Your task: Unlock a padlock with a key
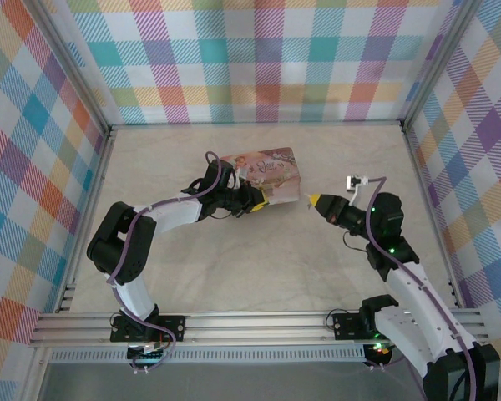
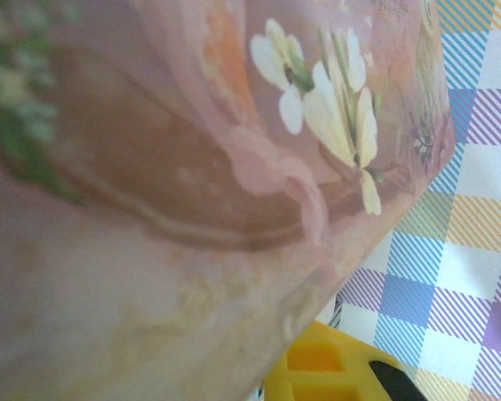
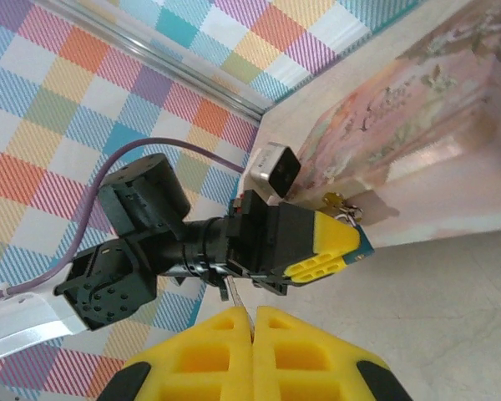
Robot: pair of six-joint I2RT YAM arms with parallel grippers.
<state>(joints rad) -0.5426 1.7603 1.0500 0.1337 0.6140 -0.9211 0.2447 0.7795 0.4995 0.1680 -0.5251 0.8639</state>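
- The key (image 3: pixel 231 292) is pinched by the right jaws, which are pressed tight together. Its thin tip is poked out in front.
- The padlock (image 3: pixel 341 205) is seen right at the tip of the left jaws, up against the pink tin (image 3: pixel 417 125).
- The left jaws are almost shut. Whether the padlock is pinched cannot be told.
- The tin is set on the tabletop (image 1: pixel 234 267), with checked walls (image 1: pixel 259 58) around.

Bright even light, left wrist close-up blurred
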